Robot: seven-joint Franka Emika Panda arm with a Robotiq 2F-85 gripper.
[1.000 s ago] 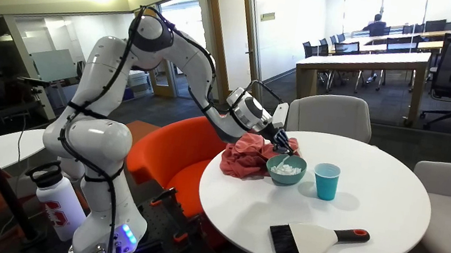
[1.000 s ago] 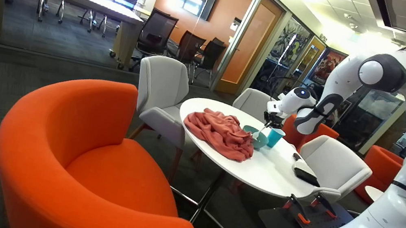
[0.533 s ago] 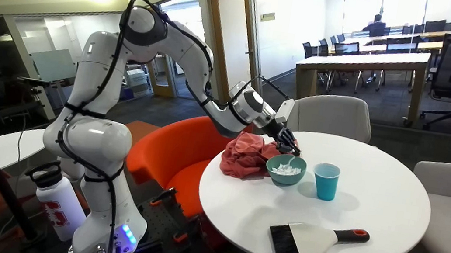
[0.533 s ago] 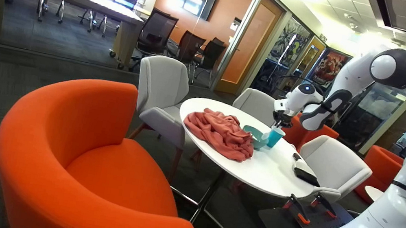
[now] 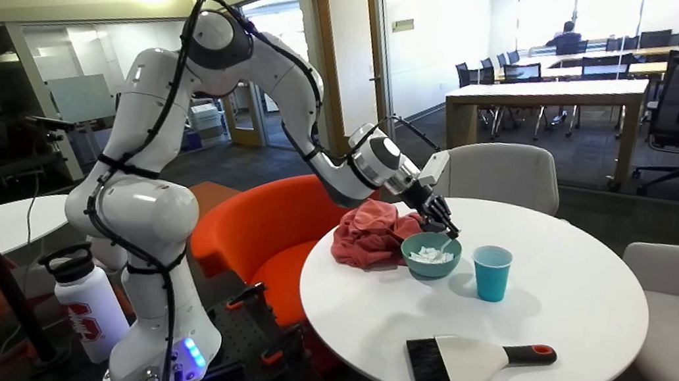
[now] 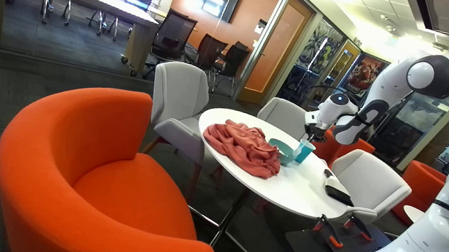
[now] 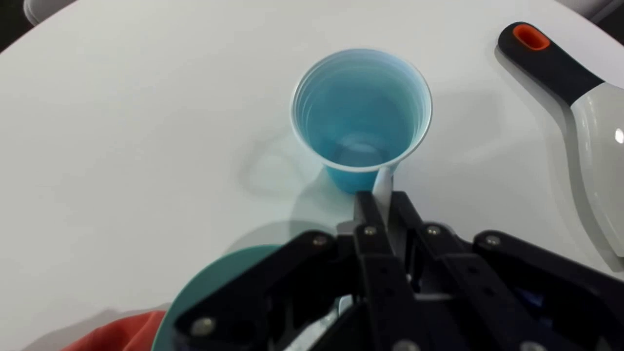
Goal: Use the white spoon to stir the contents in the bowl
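My gripper [image 7: 382,196] is shut on the white spoon [image 7: 382,181], whose handle end pokes out past the fingertips. The pale green-blue bowl [image 5: 428,270] stands on the round table and holds white contents [image 5: 429,255]. In an exterior view the spoon [image 5: 445,245] slants down from the gripper [image 5: 453,233] into the bowl's side nearest the cup. The fingers are just above the rim there. In the wrist view the arm covers much of the bowl [image 7: 214,273], and the spoon's lower end is mostly hidden.
A bright cyan cup [image 5: 490,279] stands close beside the bowl, just past the fingertips in the wrist view. A crumpled red cloth [image 6: 243,147] lies against the bowl's opposite side. A white scraper-like brush [image 5: 475,362] with a black handle lies near the table's edge. Chairs surround the table.
The gripper has shifted with the spoon across the bowl toward the cup, mostly in the first half second. The spoon's lower end has swept to that side. Bowl, cup and cloth stay put.
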